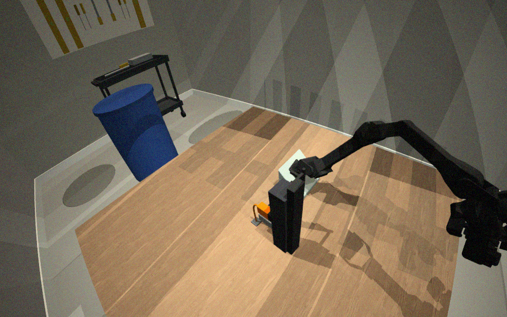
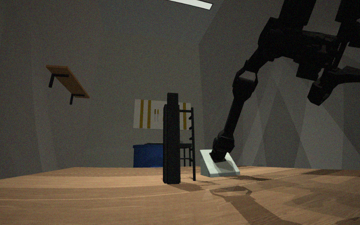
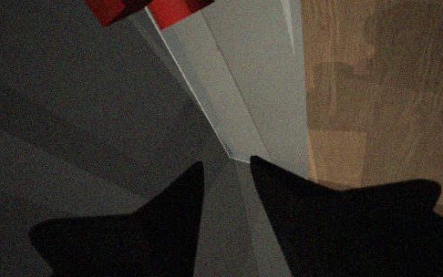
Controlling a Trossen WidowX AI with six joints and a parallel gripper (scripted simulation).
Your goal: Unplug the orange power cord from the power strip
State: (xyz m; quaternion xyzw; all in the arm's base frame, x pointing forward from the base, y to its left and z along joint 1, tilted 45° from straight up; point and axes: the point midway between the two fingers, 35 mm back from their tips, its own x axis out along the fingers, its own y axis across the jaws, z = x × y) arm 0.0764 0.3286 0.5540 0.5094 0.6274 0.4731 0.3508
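At the desk's right edge, gripper (image 1: pixel 297 175) hangs well away from the power strip (image 1: pixel 289 167), jaws half-narrowed, holding nothing.

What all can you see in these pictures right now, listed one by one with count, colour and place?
table: one, wooden top, fills the foreground
power strip: one, grey, low at the orange plug, partly hidden by the tower
tower: one, black upright block, mid-table
plug: one, orange, low beside the tower's base
barrel: one, blue, past the table's far edge
cart: one, black, behind the barrel
tool board: one, white with yellow stripes, on the wall
shelf: one, wooden, on the wall
arm: one, black, standing on the pale wedge mid-table and reaching out to the right
gripper: one, black, partly closed, out at the table's right edge, holding nothing visible
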